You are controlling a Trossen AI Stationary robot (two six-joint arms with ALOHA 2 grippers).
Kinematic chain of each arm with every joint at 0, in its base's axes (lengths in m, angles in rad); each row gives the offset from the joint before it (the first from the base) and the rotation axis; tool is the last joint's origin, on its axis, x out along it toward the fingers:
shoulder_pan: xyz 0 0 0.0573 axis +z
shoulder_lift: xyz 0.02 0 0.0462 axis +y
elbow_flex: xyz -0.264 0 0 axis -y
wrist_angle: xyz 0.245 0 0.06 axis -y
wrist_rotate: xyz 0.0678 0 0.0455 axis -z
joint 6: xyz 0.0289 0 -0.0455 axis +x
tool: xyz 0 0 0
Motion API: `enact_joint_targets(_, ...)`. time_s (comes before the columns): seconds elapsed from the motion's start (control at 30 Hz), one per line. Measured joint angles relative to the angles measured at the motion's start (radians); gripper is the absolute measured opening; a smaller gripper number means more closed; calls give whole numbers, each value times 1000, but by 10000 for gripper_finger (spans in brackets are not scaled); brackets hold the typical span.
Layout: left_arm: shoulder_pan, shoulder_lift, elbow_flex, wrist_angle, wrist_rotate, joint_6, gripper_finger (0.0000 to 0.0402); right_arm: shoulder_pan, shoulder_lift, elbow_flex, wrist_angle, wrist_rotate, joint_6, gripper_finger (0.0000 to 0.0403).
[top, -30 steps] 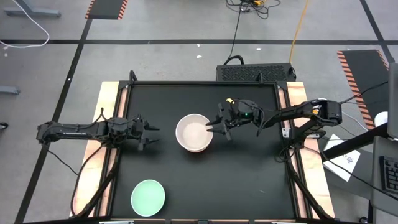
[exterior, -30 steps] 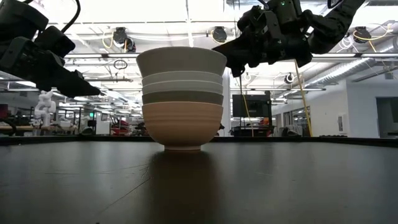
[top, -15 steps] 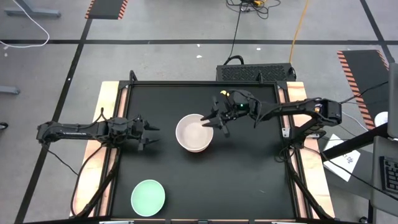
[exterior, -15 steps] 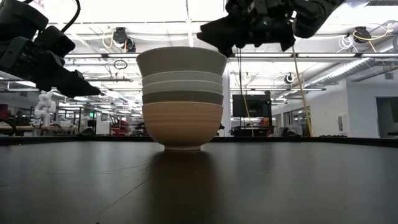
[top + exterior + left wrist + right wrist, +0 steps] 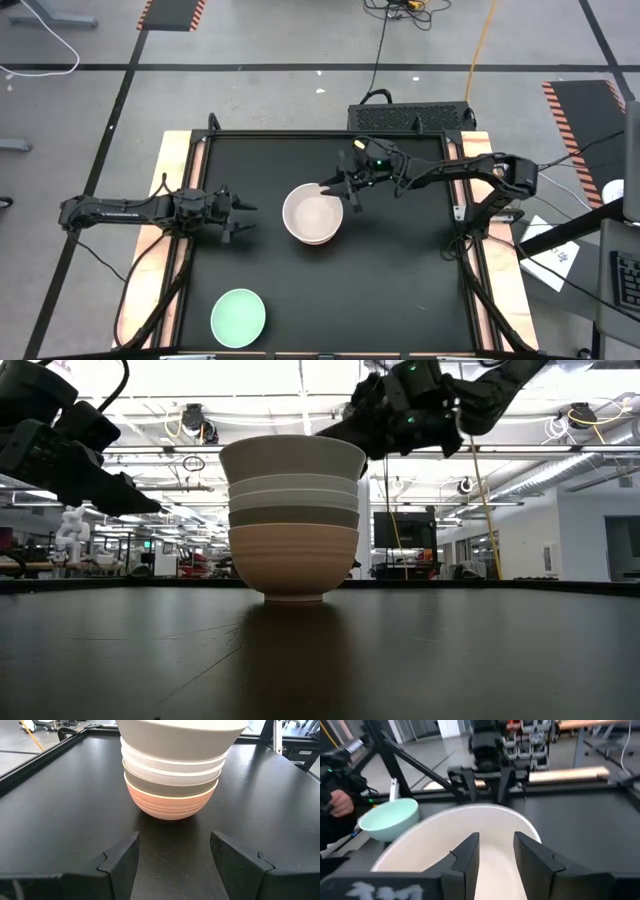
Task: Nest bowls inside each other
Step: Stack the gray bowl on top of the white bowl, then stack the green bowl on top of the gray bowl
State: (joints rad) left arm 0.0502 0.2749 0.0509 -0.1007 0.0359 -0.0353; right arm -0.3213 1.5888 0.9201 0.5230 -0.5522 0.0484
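Observation:
Several bowls sit nested in one stack (image 5: 313,213) at the table's middle. In the left wrist view the stack (image 5: 172,775) shows beige-grey on top, then two white, olive-brown, and salmon-orange at the bottom on the table. A mint green bowl (image 5: 238,317) stands alone near the near-left corner, upright on its base. My right gripper (image 5: 337,190) is open and hovers just over the stack's far-right rim (image 5: 350,448), its fingers above the top bowl's hollow (image 5: 430,845). My left gripper (image 5: 238,215) waits open to the left of the stack, level with it.
The black table top has a raised frame (image 5: 330,134) and wooden strips along both sides (image 5: 170,180). Bare table lies near and right of the stack (image 5: 400,290). The left arm (image 5: 487,765) shows beyond the stack in the right wrist view.
My right gripper has moved from beside the stack's right side toward the table's left and far edge. It rose and now stands over the top bowl's rim. The bowls and my left gripper have kept still.

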Motion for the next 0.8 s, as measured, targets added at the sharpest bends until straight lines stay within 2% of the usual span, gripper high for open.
enact_joint_targets(0.17,0,0,0,1,7,0,246,-3,86,48,-12,0,-8,114)
enact_joint_targets(0.4,0,38,0,1,12,0,246,2,144,100,-41,-3,-20,114)
enact_joint_targets(0.67,0,61,0,1,11,1,246,11,121,102,-55,-27,-43,114)
enact_joint_targets(0.8,0,61,0,2,11,0,246,19,61,102,-62,-26,-63,114)
